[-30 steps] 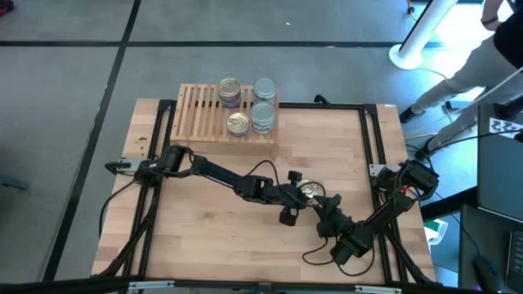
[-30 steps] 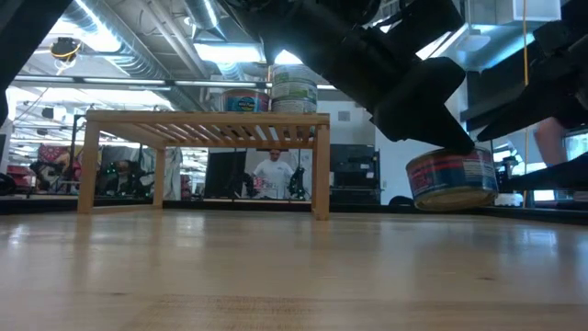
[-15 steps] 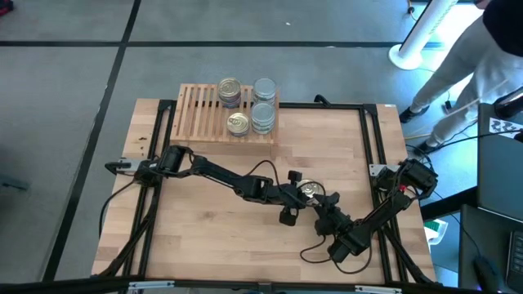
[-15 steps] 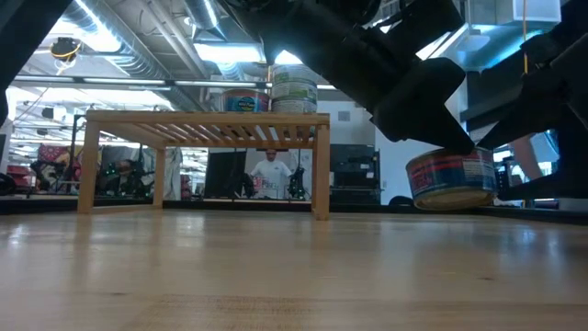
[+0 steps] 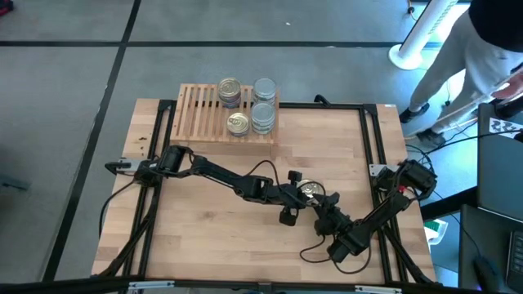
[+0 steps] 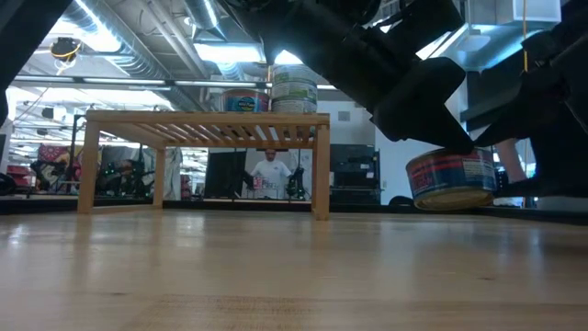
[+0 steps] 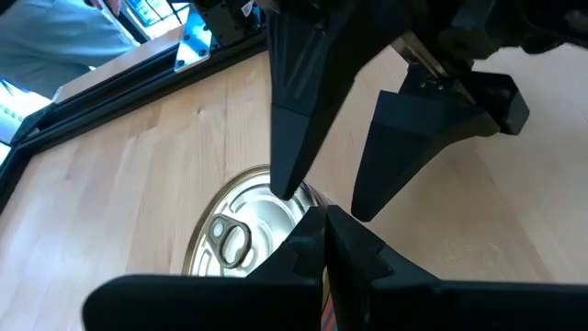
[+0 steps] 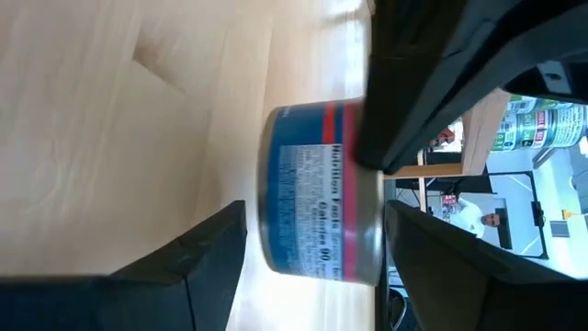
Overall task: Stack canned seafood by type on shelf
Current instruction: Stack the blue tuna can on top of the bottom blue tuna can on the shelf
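One can of seafood [image 5: 309,190] with a blue and red label [image 8: 322,193] is right of the table's middle, slightly tilted in the low view [image 6: 450,179]. My left gripper [image 5: 299,193] is shut, its tips on the can's lid [image 7: 239,244]. My right gripper [image 5: 320,202] comes from the near right and stands wide, one finger [image 8: 216,253] low beside the can's base and one [image 8: 441,262] up by its lid. The shelf [image 5: 200,114] at the far edge carries gold-lidded cans [image 5: 230,88] and, beside them, silver-lidded ones [image 5: 263,90]. My left gripper holds the can up by the lid's rim [image 7: 308,204] between its shut fingertips, slanting down from the table's left. The can hangs clear of the table, a little tilted. My right gripper stands around the can, and I cannot tell whether its fingers touch it.
Black frame rails [image 5: 372,147] run along the table's edges. A person [image 5: 490,49] stands beyond the far right corner by a white pole base [image 5: 406,54]. Bare wood lies at the near left [image 5: 204,237] and under the shelf [image 6: 202,198].
Both arms and the can have kept still. The person beyond the table's far right corner has moved.
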`<action>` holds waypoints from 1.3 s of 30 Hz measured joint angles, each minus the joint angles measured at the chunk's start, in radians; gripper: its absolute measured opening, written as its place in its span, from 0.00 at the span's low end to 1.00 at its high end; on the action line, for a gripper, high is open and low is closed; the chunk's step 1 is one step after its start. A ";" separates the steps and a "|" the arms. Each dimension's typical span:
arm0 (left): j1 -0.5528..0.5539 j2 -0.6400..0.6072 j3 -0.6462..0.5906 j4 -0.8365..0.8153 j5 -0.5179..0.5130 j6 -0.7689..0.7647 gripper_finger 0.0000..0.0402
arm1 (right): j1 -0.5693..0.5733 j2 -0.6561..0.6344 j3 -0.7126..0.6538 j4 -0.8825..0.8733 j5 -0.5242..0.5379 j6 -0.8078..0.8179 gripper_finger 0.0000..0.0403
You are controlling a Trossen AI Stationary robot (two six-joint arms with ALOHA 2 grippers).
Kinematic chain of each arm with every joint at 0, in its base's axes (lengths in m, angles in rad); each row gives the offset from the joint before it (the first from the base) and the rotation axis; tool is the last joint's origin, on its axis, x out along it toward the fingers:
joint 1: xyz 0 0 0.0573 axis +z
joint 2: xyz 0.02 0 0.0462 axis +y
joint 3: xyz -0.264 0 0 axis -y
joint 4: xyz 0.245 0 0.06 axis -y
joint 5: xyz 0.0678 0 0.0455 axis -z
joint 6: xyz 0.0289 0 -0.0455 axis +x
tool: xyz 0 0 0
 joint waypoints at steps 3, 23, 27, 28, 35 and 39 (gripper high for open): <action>0.000 0.000 0.000 0.000 0.000 0.000 0.00 | 0.000 0.015 0.000 0.010 -0.003 0.000 0.64; 0.000 0.000 0.000 0.007 0.000 0.000 0.00 | -0.053 0.016 -0.029 0.017 0.030 0.000 0.64; -0.001 0.000 0.000 0.007 -0.001 0.000 0.00 | -0.067 0.016 -0.029 0.023 0.026 0.000 0.64; -0.001 0.000 0.000 0.007 -0.001 0.000 0.00 | -0.072 0.016 -0.029 0.023 0.027 0.000 0.63; 0.000 -0.003 0.002 0.014 -0.006 0.013 0.00 | -0.085 0.016 -0.029 0.037 0.026 -0.005 0.48; -0.001 -0.003 0.002 0.013 -0.006 0.044 0.01 | -0.085 0.016 -0.029 0.040 0.023 -0.003 0.48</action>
